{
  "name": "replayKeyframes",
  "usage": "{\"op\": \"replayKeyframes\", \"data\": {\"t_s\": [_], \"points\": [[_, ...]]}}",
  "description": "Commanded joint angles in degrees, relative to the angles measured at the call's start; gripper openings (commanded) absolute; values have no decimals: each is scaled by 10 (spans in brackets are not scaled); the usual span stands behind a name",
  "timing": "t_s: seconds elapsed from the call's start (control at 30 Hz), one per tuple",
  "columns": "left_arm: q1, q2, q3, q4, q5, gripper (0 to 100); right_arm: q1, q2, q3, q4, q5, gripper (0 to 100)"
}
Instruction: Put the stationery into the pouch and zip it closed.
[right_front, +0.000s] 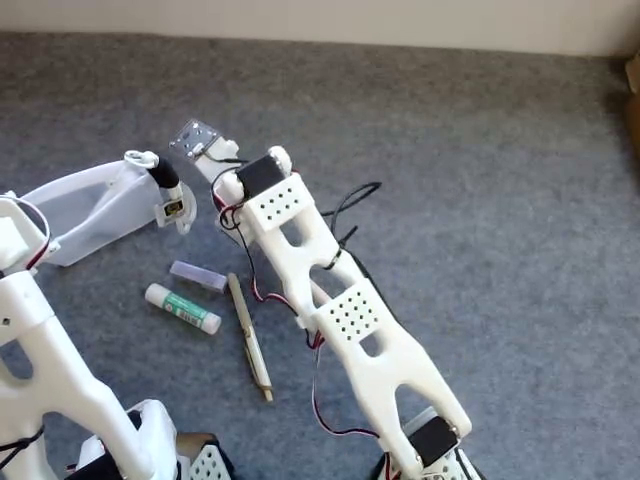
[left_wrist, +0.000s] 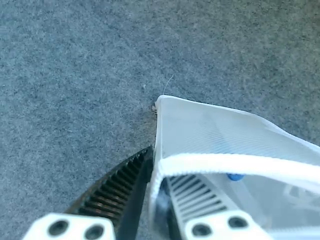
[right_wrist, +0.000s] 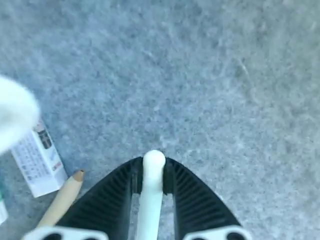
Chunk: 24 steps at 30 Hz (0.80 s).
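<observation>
In the high view the pouch (right_front: 90, 210) is seen at about 9 o'clock from the middle of the grey carpet (right_front: 480, 150). Its edge is clamped by the left gripper (left_wrist: 156, 165), whose jaws are closed on the mesh. At about 5 o'clock from the pouch, the glue stick (right_front: 182, 308), the eraser (right_front: 197, 275) and the pen (right_front: 248, 335) are laid on the carpet, near each other and outside the pouch. The right gripper (right_wrist: 152, 165) is pressed together on a white, round-tipped stick, which seems to be another pen. It is judged that only the holding is done. All four items are to be put in, and after this the zip is to be closed.
</observation>
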Motion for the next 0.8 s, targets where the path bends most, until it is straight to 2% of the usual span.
{"op": "replayKeyframes", "data": {"t_s": [0.0,0.17,0.47,0.57,0.77], "points": [[-2,6,2,-6,6,28,3,-79,-58,12,-5,4],[-2,6,2,-7,6,28,12,-134,-58,12,-47,4],[-2,6,2,-7,6,28,36,-211,-57,14,-51,4],[-2,6,2,-8,6,28,40,-239,-50,14,-86,4],[-2,6,2,-10,6,29,43,-366,123,13,-89,4]]}}
